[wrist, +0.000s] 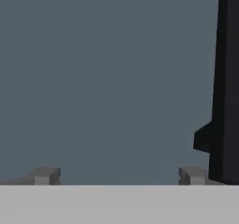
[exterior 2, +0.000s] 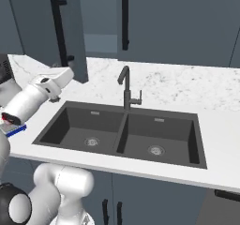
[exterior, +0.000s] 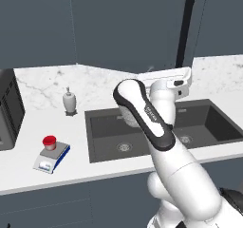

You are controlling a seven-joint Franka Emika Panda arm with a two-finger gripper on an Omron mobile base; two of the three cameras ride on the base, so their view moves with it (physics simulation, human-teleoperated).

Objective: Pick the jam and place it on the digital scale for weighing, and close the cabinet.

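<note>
The jam point(exterior: 49, 141) is seated on the scale point(exterior: 51, 157) at the tabletop's point(exterior: 61, 172) left, while the gripper point(wrist: 116, 175), spread wide and empty, is faced against the cabinet point(wrist: 107, 78) door beside its handle point(wrist: 224, 83).

The gripper point(wrist: 116, 175) was held with its fingertips spread wide, close against the face of the open cabinet door point(wrist: 107, 78), whose black bar handle point(wrist: 226, 83) stood just right of the right fingertip. In the right base view, the door point(exterior 2: 65, 27) was seen swung out over the far counter, barring passage between the arm and the wall. The faucet point(exterior 2: 126, 88) rose behind the sink point(exterior 2: 197, 139), to the right of the door. A broad bare stretch of counter point(exterior: 28, 122) was left between the soap dispenser point(exterior: 70, 101) and the digital scale point(exterior: 51, 158), on which the jam point(exterior: 49, 142) was set. The microwave point(exterior: 9, 110) closed off the far left.
</note>
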